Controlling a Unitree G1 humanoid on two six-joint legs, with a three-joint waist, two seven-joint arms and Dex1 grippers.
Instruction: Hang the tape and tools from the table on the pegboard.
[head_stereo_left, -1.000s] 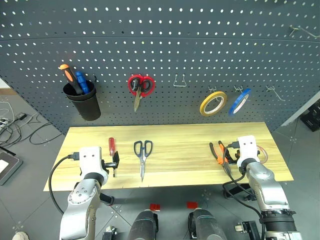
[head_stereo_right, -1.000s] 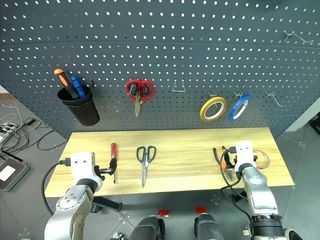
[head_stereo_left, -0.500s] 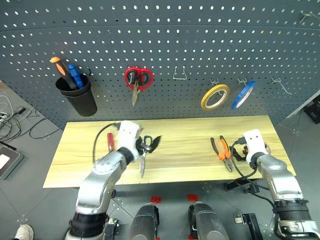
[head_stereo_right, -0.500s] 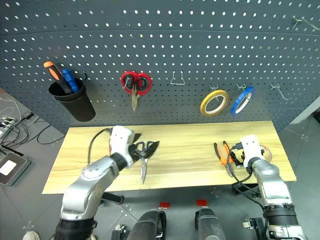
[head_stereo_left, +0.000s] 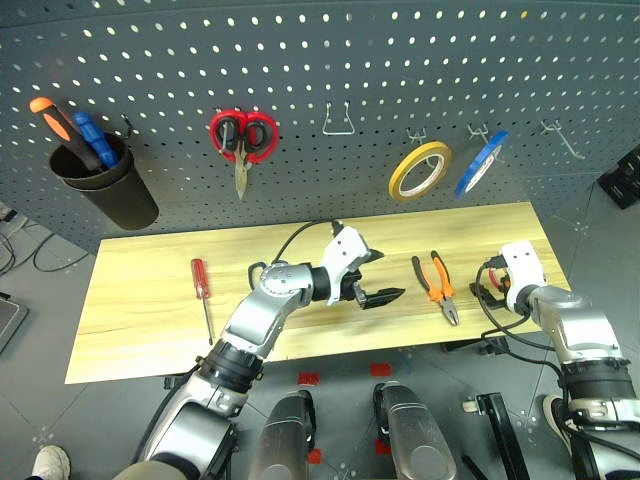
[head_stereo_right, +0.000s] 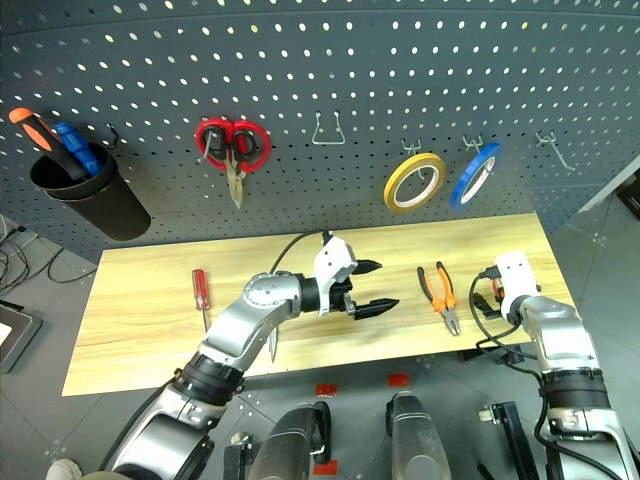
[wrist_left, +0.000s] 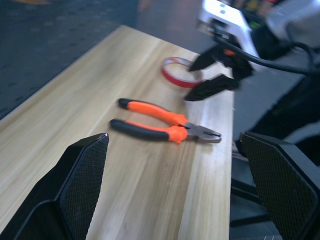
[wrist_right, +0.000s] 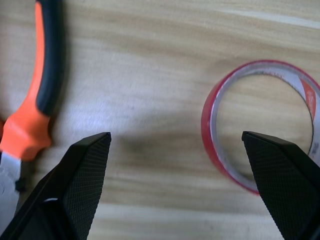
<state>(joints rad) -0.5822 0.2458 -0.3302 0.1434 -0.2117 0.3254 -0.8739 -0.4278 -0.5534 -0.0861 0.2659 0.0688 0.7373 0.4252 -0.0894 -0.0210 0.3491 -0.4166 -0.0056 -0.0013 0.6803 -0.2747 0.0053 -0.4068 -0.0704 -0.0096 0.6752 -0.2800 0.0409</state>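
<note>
On the wooden table, below the pegboard, the red-handled screwdriver lies at the left. My left arm covers most of the dark-blue scissors. My left gripper hovers open over mid-table, pointing right at the orange-and-black pliers. The left wrist view shows the pliers ahead with the red tape beyond. My right gripper is open low over the table's right end. The red tape lies flat just ahead of its fingers, the pliers' handle to one side.
On the pegboard hang a black cup holding orange and blue screwdrivers, red-handled scissors, a yellow roll and a blue roll. A bare hook sits between the scissors and the rolls, and another hook sits at far right.
My left arm has swung right from beside the screwdriver, across the scissors, towards the pliers. The right gripper has edged right, from the pliers to the red tape. The camera has tilted down.
</note>
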